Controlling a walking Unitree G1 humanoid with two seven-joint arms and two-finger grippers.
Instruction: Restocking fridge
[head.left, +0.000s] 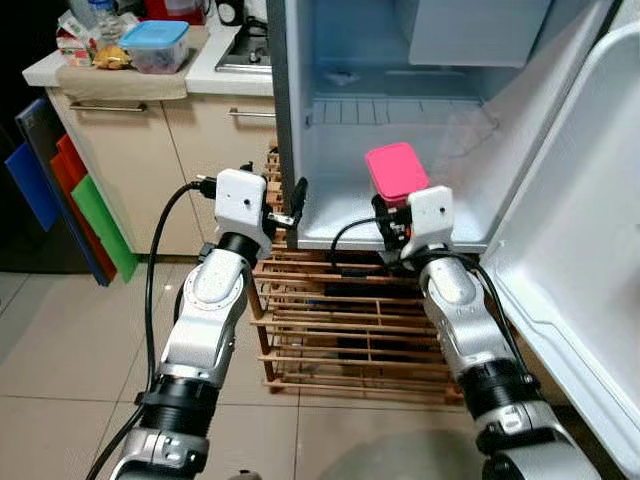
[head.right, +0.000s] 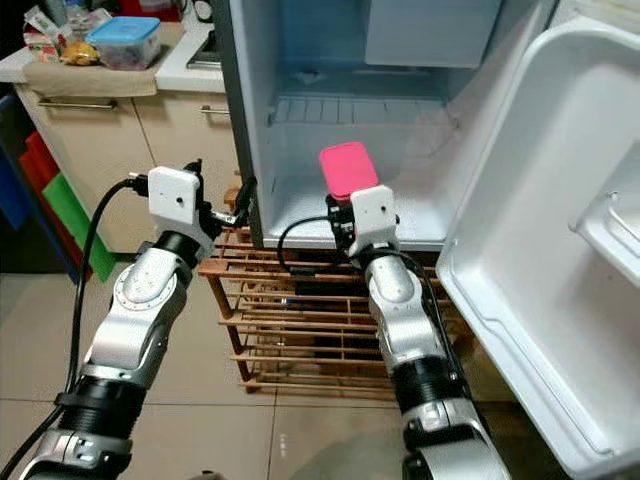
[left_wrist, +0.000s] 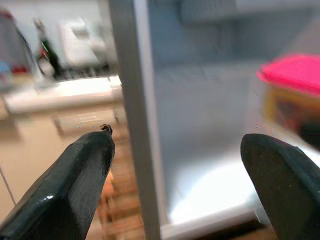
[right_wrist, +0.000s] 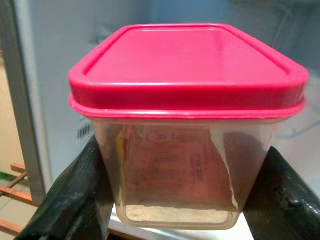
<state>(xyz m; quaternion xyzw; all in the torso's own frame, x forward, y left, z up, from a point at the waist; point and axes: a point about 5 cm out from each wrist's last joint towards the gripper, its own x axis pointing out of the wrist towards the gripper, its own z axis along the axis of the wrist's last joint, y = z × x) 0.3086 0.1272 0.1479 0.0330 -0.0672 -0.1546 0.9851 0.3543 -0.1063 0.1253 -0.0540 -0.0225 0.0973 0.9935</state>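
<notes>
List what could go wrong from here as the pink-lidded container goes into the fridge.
1. The right gripper holds the pink-lidded container only by its smooth sides, so it could slip.
2. The open left gripper straddles the fridge's side wall and may knock it.
3. The open fridge door crowds the right arm.

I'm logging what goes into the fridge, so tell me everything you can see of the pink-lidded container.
The container is a squarish tub of clear plastic with rounded corners, closed by a bright pink lid. A printed packet shows through its wall. It stands upright, clamped on two sides between the right gripper's black fingers. It is held at the front edge of the open fridge, above its white floor.
</notes>
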